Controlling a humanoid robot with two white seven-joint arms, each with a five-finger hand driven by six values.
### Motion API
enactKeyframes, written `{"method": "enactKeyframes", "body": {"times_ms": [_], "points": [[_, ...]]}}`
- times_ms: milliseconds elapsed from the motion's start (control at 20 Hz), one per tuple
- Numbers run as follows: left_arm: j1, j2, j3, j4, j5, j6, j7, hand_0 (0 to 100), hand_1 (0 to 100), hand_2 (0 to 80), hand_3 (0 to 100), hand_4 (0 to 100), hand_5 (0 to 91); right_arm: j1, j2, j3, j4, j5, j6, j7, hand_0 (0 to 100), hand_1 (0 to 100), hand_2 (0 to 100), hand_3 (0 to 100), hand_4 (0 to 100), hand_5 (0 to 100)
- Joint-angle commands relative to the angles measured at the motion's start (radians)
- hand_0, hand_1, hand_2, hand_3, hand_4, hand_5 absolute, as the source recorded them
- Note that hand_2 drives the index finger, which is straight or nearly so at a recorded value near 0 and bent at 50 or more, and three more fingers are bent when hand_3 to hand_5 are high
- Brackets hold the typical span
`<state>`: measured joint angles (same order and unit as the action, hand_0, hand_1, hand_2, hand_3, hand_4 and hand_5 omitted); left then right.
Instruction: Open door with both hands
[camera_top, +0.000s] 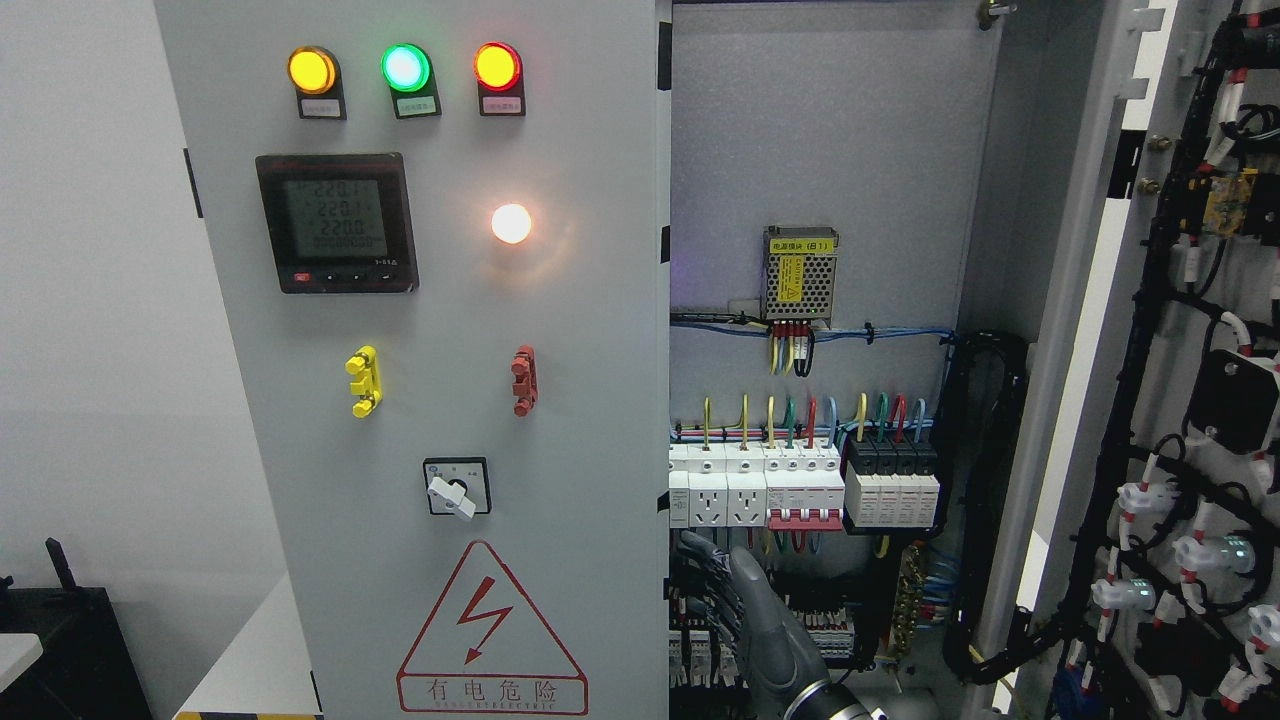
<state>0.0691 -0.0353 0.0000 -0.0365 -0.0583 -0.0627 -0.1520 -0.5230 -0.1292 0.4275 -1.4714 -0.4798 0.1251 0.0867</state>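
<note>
One hand (745, 620) is showing at the bottom edge, its arm cut off, fingers (700, 580) close beside the left door's (420, 400) edge; the right door (1150, 350) is standing wide open.

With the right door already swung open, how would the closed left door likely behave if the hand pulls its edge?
The left door looks like rigid sheet metal, so it should swing, not flex. The meter, lamps and switch on it probably add weight. Its painted face looks slick; the hand by the door's edge may slip.
</note>
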Motion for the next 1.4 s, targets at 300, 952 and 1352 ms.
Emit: {"method": "enactKeyframes", "body": {"times_ms": [300,952,1352], "points": [[0.000,0.000,0.025,0.000,0.000,0.000,0.000,0,0,0.0,0,3,0.0,-0.014,-0.003,0.005,-0.003,-0.025,0.008,0.013,0,0,0,0,0,0],[0.000,0.000,0.025,0.000,0.000,0.000,0.000,0,0,0.0,0,3,0.0,-0.045,-0.001,0.020,0.005,-0.052,0.031,0.024,0,0,0,0,0,0],[0.000,0.000,0.025,0.000,0.000,0.000,0.000,0,0,0.0,0,3,0.0,-0.049,-0.003,0.024,0.009,-0.088,0.067,0.034,0,0,0,0,0,0]]}}
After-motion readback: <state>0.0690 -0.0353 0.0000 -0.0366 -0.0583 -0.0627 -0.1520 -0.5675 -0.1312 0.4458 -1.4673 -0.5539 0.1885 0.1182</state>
